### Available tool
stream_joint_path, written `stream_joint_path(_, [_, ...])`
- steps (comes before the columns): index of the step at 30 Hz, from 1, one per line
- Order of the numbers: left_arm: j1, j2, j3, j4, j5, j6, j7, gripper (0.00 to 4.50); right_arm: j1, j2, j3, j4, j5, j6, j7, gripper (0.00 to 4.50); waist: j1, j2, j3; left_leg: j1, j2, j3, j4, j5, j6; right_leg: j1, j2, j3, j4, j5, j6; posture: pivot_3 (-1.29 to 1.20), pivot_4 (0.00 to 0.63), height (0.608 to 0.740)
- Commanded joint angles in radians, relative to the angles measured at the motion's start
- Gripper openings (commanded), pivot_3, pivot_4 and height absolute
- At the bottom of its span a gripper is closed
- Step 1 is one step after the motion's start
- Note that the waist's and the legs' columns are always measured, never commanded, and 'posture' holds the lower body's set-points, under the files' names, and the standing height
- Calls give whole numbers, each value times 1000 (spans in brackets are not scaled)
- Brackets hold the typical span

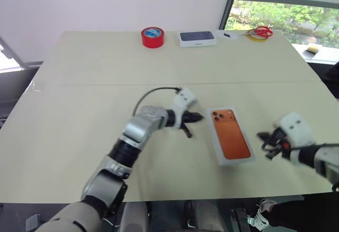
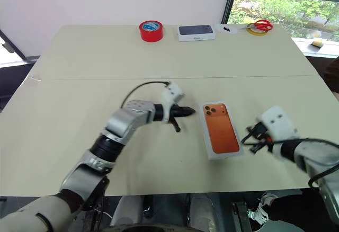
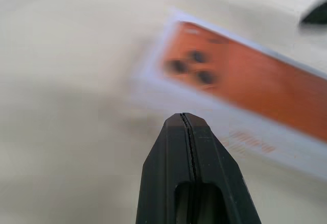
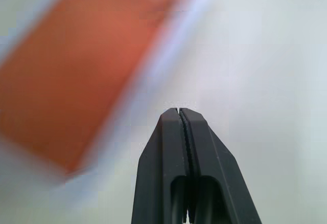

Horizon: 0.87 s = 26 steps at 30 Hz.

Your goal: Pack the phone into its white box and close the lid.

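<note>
On the pale table (image 1: 79,83), the white box (image 1: 217,147) lies closed, a phone's back pictured on its lid, between two empty, closed grippers.

Left gripper (image 1: 197,117) sits just beside the box's camera end, right gripper (image 1: 263,137) near its other long side. Wrist views show each pair of fingers (image 3: 191,152) pressed together, and faint print on the box rim. Head views add red tape (image 1: 152,37), a closed dark-topped box (image 1: 197,38), scissors (image 1: 261,31) and a window (image 1: 286,15).
</note>
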Motion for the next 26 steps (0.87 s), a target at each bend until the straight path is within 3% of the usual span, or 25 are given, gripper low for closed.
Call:
stream_joint_path(1, [56, 116, 138, -78, -15, -55, 13, 0, -34, 20, -102, 74, 47, -67, 67, 43, 1, 0, 0, 0, 0, 0, -1, 0, 0, 0, 0, 0, 0, 0, 0, 0, 150, 730])
stream_joint_path(6, [162, 314, 279, -88, -33, -131, -27, 0, -52, 33, -148, 142, 104, -122, 161, 43, 1, 0, 0, 1, 0, 1, -1, 1, -1, 0, 0, 0, 0, 0, 0, 0, 150, 730])
stream_joint_path(12, [246, 445, 418, -52, -90, -152, -74, 0, -54, 16, -131, 156, 140, -148, 257, 43, 1, 0, 0, 1, 0, 1, -1, 0, -1, 0, -1, 0, 0, 0, 0, 0, 150, 730])
stream_joint_path(26, [261, 480, 459, -9, -98, -167, -31, 0, -73, 67, -62, 137, 153, -176, 255, 43, 0, 0, 0, 1, 0, 2, -2, 0, -1, 0, 0, 0, 0, 0, 0, 0, 150, 730])
